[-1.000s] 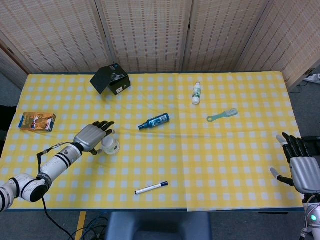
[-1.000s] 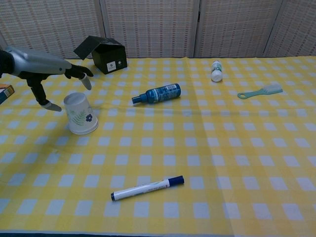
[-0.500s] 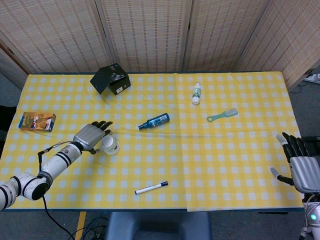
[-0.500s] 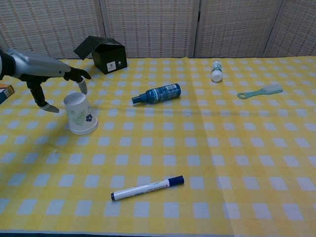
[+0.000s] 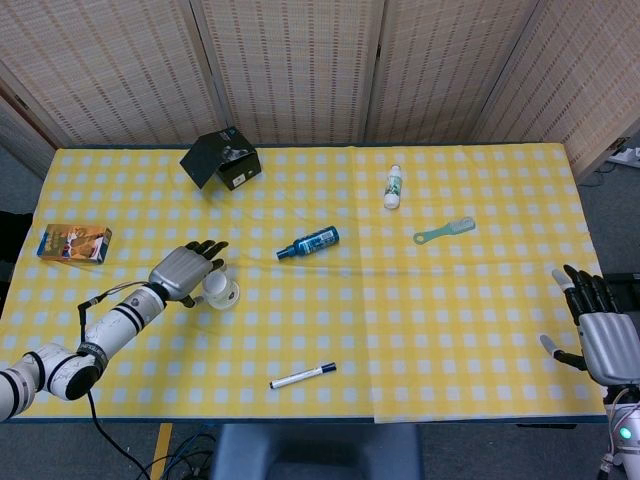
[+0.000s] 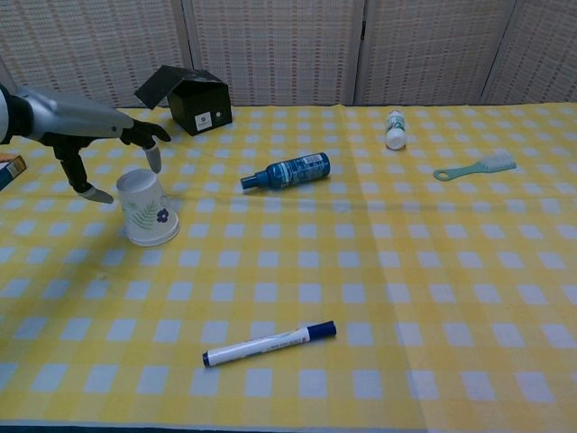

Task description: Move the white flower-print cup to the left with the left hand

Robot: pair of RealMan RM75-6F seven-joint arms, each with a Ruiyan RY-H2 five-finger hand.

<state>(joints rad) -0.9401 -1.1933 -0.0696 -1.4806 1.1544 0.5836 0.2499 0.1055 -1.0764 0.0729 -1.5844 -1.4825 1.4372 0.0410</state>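
The white flower-print cup stands upside down on the yellow checked table, left of the middle; in the head view the cup shows just right of my left hand. That left hand hovers over the cup's far left side with its fingers spread. Its thumb hangs beside the cup's left wall and its fingers reach down behind the top. I see no firm hold on the cup. My right hand hovers open at the table's right front edge, far from the cup.
A black open box sits at the back left and an orange carton at the far left edge. A blue bottle lies right of the cup. A marker, white bottle and teal brush lie further off.
My left hand's fingers have dipped slightly toward the cup's top and the thumb has shifted a little. The cup and my right hand have stayed put.
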